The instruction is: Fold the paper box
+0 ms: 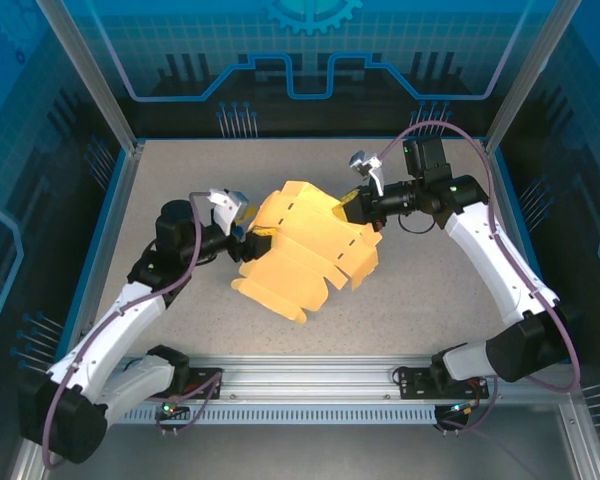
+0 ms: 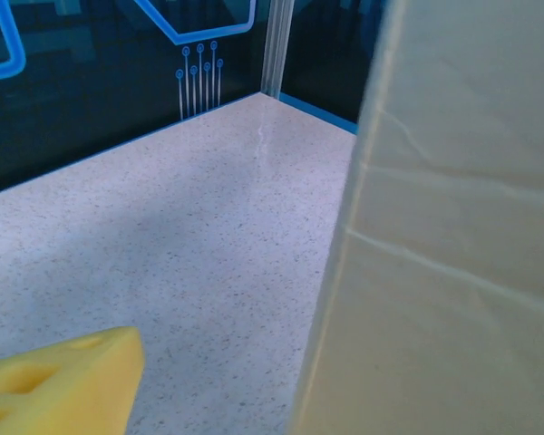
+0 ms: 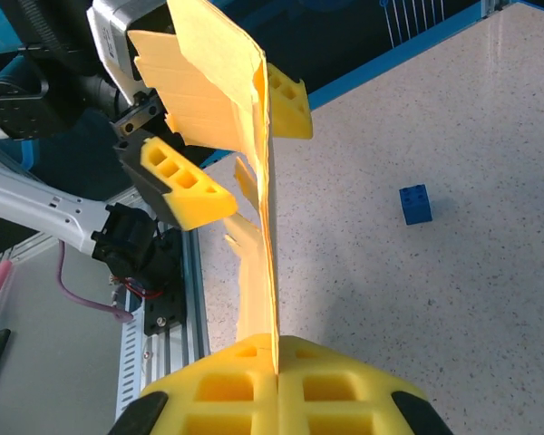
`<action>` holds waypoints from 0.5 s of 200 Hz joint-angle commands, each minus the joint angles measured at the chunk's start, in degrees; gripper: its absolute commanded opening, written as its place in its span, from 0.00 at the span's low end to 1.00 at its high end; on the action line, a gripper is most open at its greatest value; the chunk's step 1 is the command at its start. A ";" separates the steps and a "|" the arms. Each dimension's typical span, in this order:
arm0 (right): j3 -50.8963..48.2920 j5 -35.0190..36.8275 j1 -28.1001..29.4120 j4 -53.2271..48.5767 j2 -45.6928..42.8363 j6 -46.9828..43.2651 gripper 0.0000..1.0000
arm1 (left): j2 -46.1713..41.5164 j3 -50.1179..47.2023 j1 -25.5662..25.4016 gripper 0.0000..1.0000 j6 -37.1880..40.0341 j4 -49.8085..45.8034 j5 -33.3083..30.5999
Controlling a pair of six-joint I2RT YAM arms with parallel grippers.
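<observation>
The paper box [image 1: 310, 245] is a part-creased sheet in the middle of the table [image 1: 430, 290], raised on edge rather than lying flat, with its near corner clear of the surface. The right gripper [image 3: 276, 361] is clamped on the sheet's right edge, the thin card pinched between its pads. The left gripper [image 1: 245, 238] is at the sheet's left edge with its jaws apart. Seen from the right wrist camera, its fingers [image 3: 179, 179] stand one on each side of the card without squeezing it, so it appears to hold nothing.

The main risk is that the whole sheet hangs from that single pinch on the right. Card this thin is springy, so the folds already started could open again, or the sheet could swing about the pinch and drop towards the near side. A small pull from the right arm could also slide the edge out of the pads.

On the left, the danger is a bad bite. If the jaws close off the crease line or catch a notched tab, they would crumple a flap or set a crease in the wrong place. With both ends gripped, moving the arms apart could tear the card along its slits, and pushing them together could buckle the middle panel
</observation>
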 commanded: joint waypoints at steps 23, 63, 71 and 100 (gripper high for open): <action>-0.02 -2.07 -1.22 -0.51 -1.69 -4.48 0.00 | 5.31 1.99 2.00 0.53 -3.85 7.73 14.57; -1.16 -1.55 -1.29 1.65 -1.65 -5.66 0.00 | 7.41 3.05 2.58 0.27 -8.80 11.57 19.63; -1.26 -1.21 -1.27 2.18 -1.63 -5.57 0.00 | 7.34 2.80 2.71 0.19 -10.05 13.02 20.28; -2.06 2.16 -1.34 5.00 -2.64 -5.50 0.00 | 7.25 2.62 2.93 0.01 -15.14 14.71 19.92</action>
